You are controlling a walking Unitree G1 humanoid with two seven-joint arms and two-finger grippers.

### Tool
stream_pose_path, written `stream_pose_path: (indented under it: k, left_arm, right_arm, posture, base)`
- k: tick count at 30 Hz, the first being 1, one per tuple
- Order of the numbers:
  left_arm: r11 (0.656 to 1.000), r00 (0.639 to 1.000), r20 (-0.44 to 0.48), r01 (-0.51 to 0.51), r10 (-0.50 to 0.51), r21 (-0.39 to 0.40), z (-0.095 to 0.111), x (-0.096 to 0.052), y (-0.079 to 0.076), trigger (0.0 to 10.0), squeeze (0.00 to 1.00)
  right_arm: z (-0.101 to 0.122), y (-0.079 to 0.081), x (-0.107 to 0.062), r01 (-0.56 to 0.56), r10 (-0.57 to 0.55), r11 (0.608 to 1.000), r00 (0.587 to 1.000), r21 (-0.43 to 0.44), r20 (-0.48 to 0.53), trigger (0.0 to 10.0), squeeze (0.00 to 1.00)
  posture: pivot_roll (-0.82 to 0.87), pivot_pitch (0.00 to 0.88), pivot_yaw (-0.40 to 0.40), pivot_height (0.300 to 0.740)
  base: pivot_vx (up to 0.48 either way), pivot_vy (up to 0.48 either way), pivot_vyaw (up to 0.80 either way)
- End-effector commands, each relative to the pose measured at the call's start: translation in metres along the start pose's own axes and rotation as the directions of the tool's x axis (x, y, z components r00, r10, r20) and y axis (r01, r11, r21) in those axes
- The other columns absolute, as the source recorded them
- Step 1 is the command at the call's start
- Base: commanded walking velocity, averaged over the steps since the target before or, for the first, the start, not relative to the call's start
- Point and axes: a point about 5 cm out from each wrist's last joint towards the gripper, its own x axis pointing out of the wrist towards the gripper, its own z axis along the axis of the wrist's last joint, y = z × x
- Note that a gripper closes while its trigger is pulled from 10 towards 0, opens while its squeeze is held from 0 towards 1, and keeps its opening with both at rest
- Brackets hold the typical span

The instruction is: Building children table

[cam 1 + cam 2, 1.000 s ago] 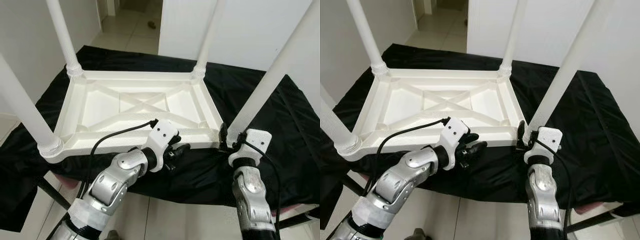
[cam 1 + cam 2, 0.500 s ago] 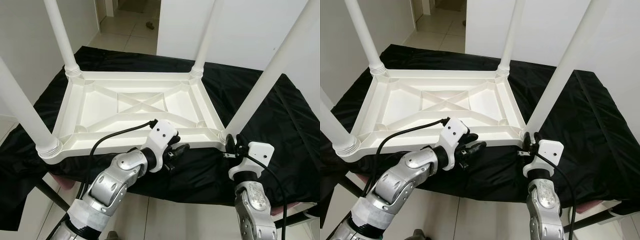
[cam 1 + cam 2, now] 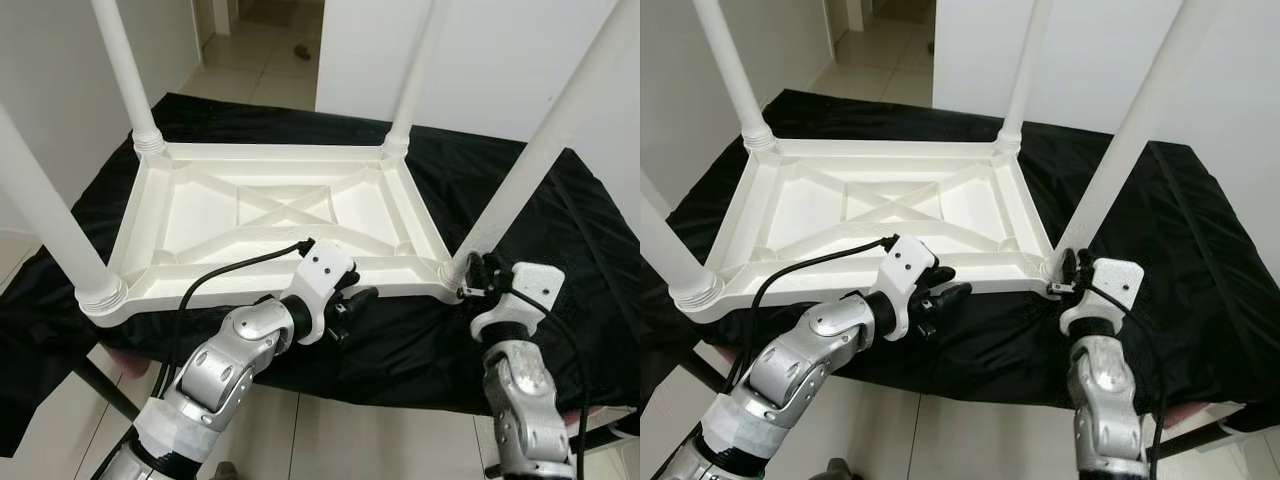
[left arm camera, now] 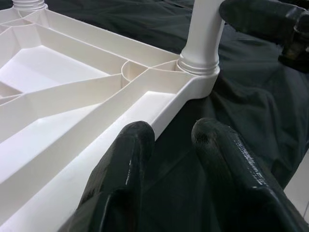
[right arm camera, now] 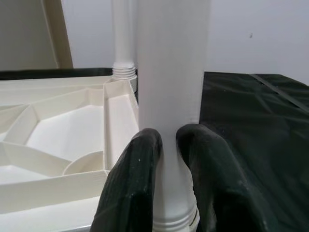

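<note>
Black-draped worktop (image 3: 560,215) carries your upturned children's table (image 3: 270,215). Right gripper (image 3: 474,281), fingers slightly apart, hugs the near-right leg (image 3: 540,160); left gripper (image 3: 350,300), parted, is beside the frame rim. Twist squarely, bracing the frame.

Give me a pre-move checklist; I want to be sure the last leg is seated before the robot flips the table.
1. All four legs standing in their corner sockets: ok.
2. Near right leg fully screwed home: cannot tell.
3. Right tool at that leg's base, fingers lying against it: ok.
4. Right tool actually clamping the leg: cannot tell.
5. Left tool beside the tabletop front rim, open, not gripping: ok.
6. Tabletop lying flat upside down on the black cloth: ok.
</note>
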Motion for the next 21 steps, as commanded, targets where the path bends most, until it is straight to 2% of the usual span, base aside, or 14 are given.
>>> stream_pose_path:
  k: [1,2,4,7,10,17,19,20,21]
  left_arm:
    - [1.0,1.0,0.0,0.027,-0.027,0.013,0.003,0.0,-0.001,10.0,0.0]
    - [1.0,1.0,0.0,0.027,-0.027,0.013,0.003,0.0,-0.001,10.0,0.0]
    - [0.999,0.999,-0.002,0.044,-0.044,0.017,0.003,0.0,-0.003,10.0,0.0]
    - [0.998,0.999,-0.004,0.052,-0.052,0.02,0.003,-0.001,-0.004,10.0,0.0]
    - [0.997,0.998,-0.014,0.068,-0.068,0.034,0.002,-0.002,-0.004,10.0,0.0]
    - [0.997,0.997,-0.021,0.072,-0.071,0.041,0.0,-0.001,-0.006,10.0,0.0]
    - [0.997,0.998,-0.017,0.056,-0.055,0.044,0.0,0.001,-0.006,10.0,0.0]
    - [0.997,0.998,-0.017,0.056,-0.055,0.044,0.0,0.001,-0.006,10.0,0.0]
    - [0.998,1.0,-0.015,0.024,-0.024,0.049,0.001,0.004,-0.003,10.0,0.0]
  right_arm:
    - [0.001,-0.011,0.009,0.037,-0.037,0.999,0.999,-0.007,0.002,10.0,0.0]
    - [0.001,-0.011,0.009,0.037,-0.037,0.999,0.999,-0.007,0.002,10.0,0.0]
    - [0.006,-0.02,0.034,0.054,-0.054,0.998,0.998,-0.016,0.024,10.0,0.0]
    - [0.008,-0.023,0.044,0.056,-0.056,0.998,0.998,-0.017,0.027,10.0,0.0]
    - [0.009,-0.022,0.067,0.009,-0.008,1.0,1.0,-0.006,0.019,10.0,0.0]
    - [0.009,-0.019,0.078,0.016,-0.017,0.999,1.0,0.036,0.015,10.0,0.0]
    - [0.016,-0.007,0.074,-0.022,0.019,0.998,0.998,0.058,0.058,10.0,0.0]
    - [0.016,-0.007,0.074,-0.022,0.019,0.998,0.998,0.058,0.058,10.0,0.0]
    - [0.019,0.005,0.065,-0.066,0.06,0.995,0.994,0.071,0.088,10.0,0.0]
  posture:
    - [0.01,0.005,-0.039,0.74]
    - [0.01,0.005,-0.039,0.74]
    - [0.02,0.016,-0.034,0.74]
    - [0.02,0.016,-0.034,0.74]
    - [0.02,0.027,-0.037,0.74]
    - [0.02,0.04,-0.038,0.74]
    - [0.02,0.047,-0.044,0.74]
    - [0.02,0.047,-0.044,0.74]
    - [0.02,0.049,-0.044,0.74]
  base:
    - [0.0,0.0,0.0]
    - [0.0,0.0,0.0]
    - [0.0,0.0,0.0]
    - [0.0,0.0,0.0]
    - [0.0,0.0,0.0]
    - [0.0,0.0,0.0]
    - [0.0,0.0,0.0]
    - [0.0,0.0,0.0]
    - [0.0,0.0,0.0]
